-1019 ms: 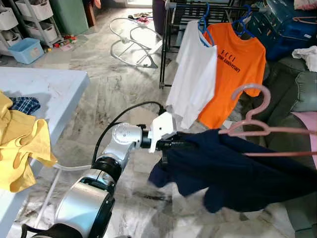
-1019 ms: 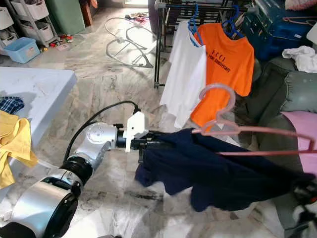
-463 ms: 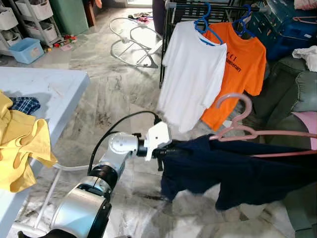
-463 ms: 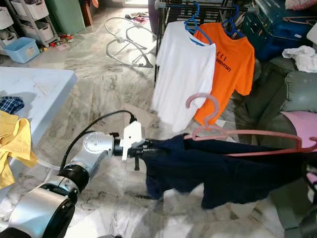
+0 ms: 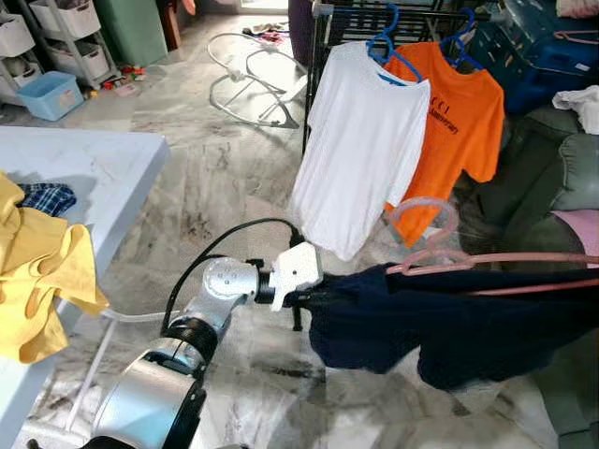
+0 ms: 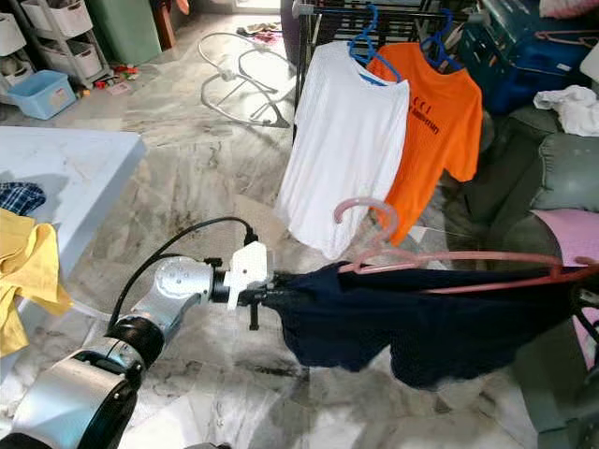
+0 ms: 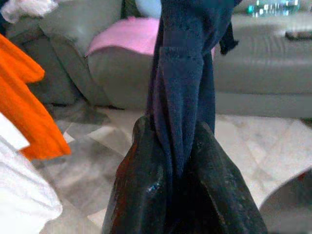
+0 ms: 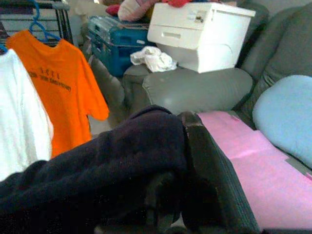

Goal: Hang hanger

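Before the rack (image 5: 374, 14), both pincers, left (image 7: 181, 165) and right (image 8: 195, 161), clench the navy shirt (image 5: 449, 323), fingertips buried in cloth.

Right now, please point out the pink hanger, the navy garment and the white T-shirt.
pink hanger (image 5: 423, 213): left eye view, top of its hook.
navy garment (image 5: 449, 323): left eye view, middle of the cloth.
white T-shirt (image 5: 360, 150): left eye view, chest.

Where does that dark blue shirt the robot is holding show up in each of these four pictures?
Left eye: navy shirt at lower right, under the pink hanger.
Right eye: stretched across lower centre to right.
Left wrist: pinched between the left gripper fingers, hanging at centre.
Right wrist: bunched at lower left.
Shared landmark: orange T-shirt.
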`<state>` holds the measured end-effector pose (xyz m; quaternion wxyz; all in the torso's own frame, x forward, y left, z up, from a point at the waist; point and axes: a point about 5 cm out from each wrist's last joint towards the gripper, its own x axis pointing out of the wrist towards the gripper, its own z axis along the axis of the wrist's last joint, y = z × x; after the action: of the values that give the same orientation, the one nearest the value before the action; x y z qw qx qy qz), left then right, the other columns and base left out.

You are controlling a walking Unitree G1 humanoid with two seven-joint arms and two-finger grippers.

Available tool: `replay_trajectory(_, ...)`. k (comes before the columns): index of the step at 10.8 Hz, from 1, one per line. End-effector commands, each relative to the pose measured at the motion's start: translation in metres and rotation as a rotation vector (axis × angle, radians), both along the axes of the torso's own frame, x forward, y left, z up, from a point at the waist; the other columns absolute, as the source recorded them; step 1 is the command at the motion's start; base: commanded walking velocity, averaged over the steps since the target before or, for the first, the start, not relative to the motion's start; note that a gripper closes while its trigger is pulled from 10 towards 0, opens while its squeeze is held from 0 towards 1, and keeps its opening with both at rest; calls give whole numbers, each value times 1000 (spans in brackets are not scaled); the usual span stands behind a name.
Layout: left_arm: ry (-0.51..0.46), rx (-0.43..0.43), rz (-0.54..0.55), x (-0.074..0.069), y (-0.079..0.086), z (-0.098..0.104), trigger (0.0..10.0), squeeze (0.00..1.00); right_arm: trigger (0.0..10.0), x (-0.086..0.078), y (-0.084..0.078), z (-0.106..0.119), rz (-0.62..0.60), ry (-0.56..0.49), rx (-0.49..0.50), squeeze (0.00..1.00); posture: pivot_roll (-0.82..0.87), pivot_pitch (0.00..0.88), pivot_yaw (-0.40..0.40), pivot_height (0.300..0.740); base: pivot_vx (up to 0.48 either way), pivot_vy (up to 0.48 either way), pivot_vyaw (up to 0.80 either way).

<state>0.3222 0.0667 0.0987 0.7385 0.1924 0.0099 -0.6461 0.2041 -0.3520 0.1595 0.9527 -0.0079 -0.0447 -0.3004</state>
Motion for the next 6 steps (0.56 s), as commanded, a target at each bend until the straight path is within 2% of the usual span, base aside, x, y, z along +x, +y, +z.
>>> replay_trajectory(1,65,99,108,-1,39,-18,0,0,0,-14,-21,29,-150,-79,-75,0,-111,94,-7,740,0,0,0)
replay_trajectory(3,84,175,214,-1,46,-32,0,0,0,-5,-1,30,-68,23,-224,0,-119,94,-3,740,0,0,0)
replay_trajectory(4,75,195,237,-1,48,-34,0,0,0,-4,3,30,-56,26,-228,0,-121,94,-2,740,0,0,0)
replay_trajectory(5,53,251,279,0,51,-39,0,0,0,2,13,30,-28,38,-241,0,-131,94,2,740,0,0,0)
replay_trajectory(6,43,254,282,0,48,-39,0,0,0,11,23,32,1,42,-259,0,-133,94,3,740,0,0,0)
